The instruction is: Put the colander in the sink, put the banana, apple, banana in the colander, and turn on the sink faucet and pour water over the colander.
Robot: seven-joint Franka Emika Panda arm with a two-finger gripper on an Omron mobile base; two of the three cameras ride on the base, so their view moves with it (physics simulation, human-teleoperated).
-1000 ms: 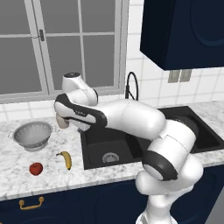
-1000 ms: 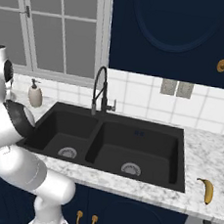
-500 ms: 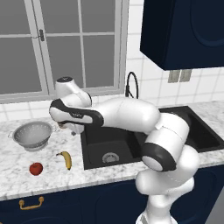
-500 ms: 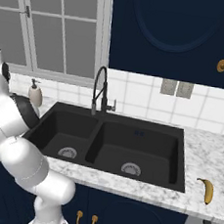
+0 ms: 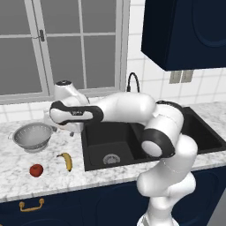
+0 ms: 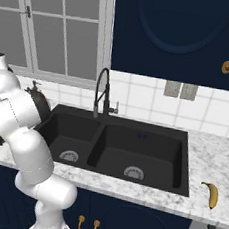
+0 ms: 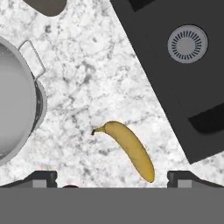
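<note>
Nothing is done yet — the colander (image 5: 32, 137) sits on the counter, the sink (image 5: 132, 141) is empty, and the gripper's (image 7: 112, 177) fingers are spread.

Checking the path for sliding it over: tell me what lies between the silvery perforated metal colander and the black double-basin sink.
Mostly bare marbled countertop. In the hand view, the curved yellow banana lies in that stretch, between the colander and the sink, touching neither.
</note>
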